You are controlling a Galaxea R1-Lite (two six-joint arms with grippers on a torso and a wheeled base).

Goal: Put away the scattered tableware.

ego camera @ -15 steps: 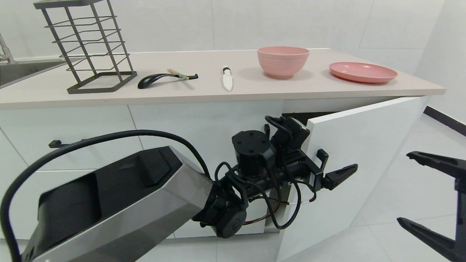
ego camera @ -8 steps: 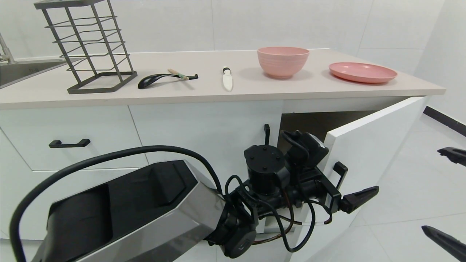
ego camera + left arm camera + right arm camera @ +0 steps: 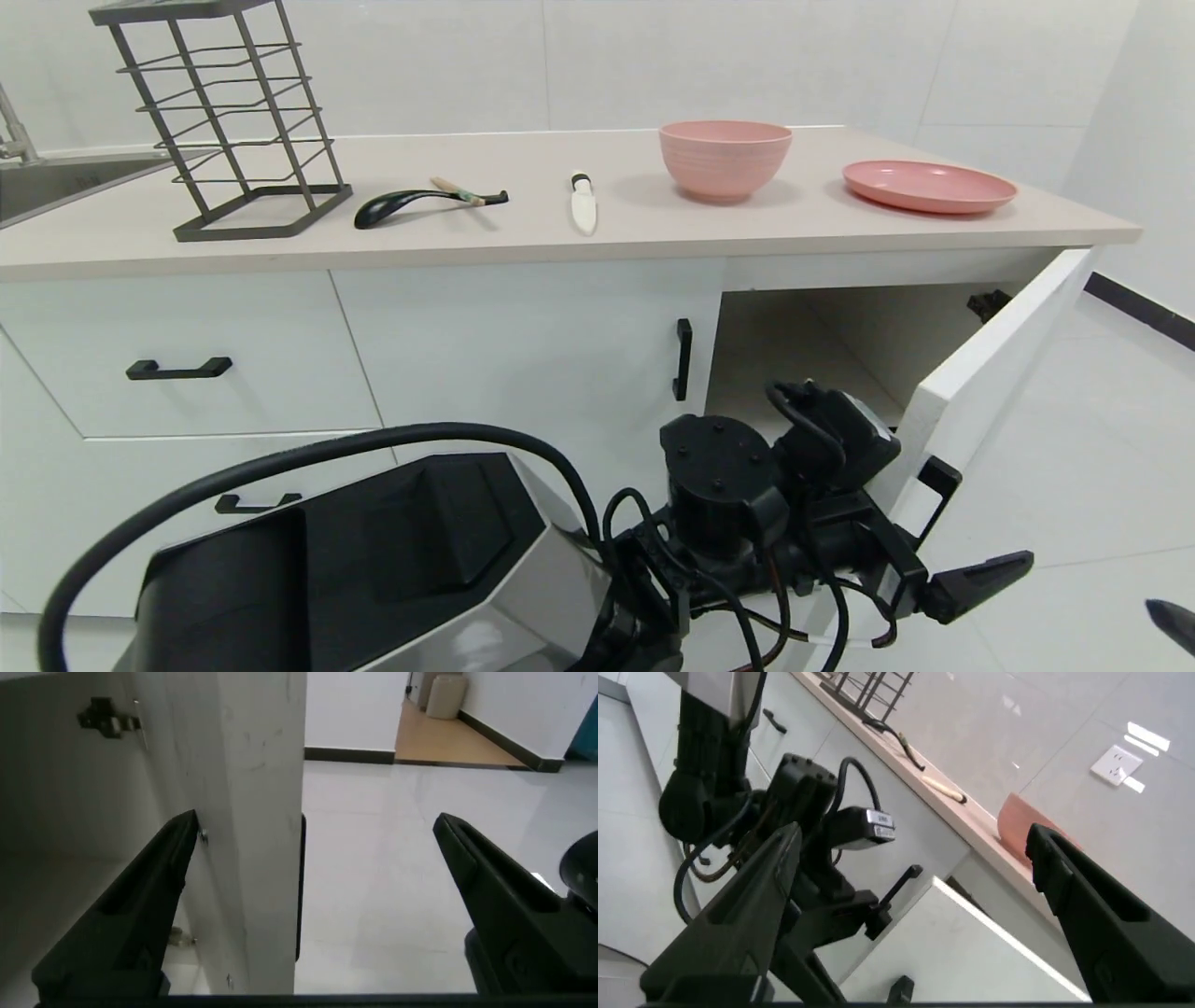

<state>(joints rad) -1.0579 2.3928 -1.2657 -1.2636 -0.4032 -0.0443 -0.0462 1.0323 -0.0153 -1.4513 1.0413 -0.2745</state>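
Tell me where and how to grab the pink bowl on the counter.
Probably by the rim: come down from above at the near edge of the pink bowl, straddling the wall. It stands upright, mouth open, and its round sides look too wide to clasp.

White tiled wall (image 3: 653, 56), beige countertop (image 3: 523, 229), white cabinets (image 3: 523, 355), glossy floor (image 3: 1074, 448)
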